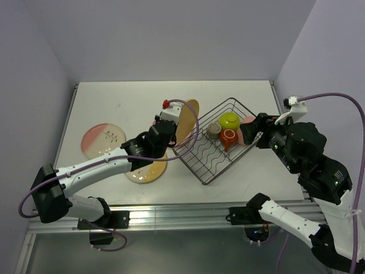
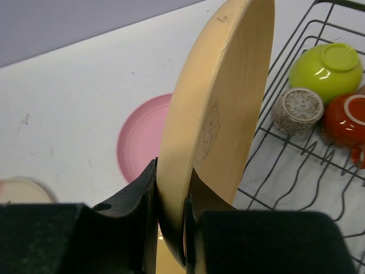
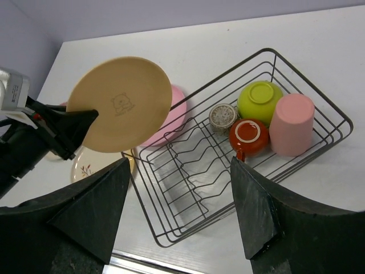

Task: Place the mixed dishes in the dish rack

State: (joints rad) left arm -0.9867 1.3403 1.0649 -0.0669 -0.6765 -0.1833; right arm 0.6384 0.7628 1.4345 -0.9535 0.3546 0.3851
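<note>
My left gripper [image 1: 173, 135] [image 2: 171, 228] is shut on the lower rim of a tan-orange plate [image 1: 186, 119] [image 2: 222, 108] [image 3: 122, 103]. It holds the plate upright, on edge, just left of the black wire dish rack [image 1: 201, 169] [image 2: 319, 23] [image 3: 171, 228]. At the rack's far end sit a lime-green bowl [image 1: 230, 120] [image 3: 259, 100], a small grey cup [image 1: 214, 130] [image 3: 222, 117], a red-brown mug [image 1: 228, 138] [image 3: 249, 135] and a salmon cup [image 1: 247, 124] [image 3: 292, 123], all upside down. My right gripper [image 1: 258, 132] [image 3: 179, 214] is open and empty above the rack's right side.
A pink plate [image 2: 140, 140] [image 3: 175, 117] lies flat behind the held plate. A pink-cream twig-patterned plate [image 1: 102, 140] lies at the left. A cream-yellow plate [image 1: 147, 170] [image 3: 91, 165] lies under my left arm. The rack's near half holds only its wavy divider wires [image 3: 205, 165].
</note>
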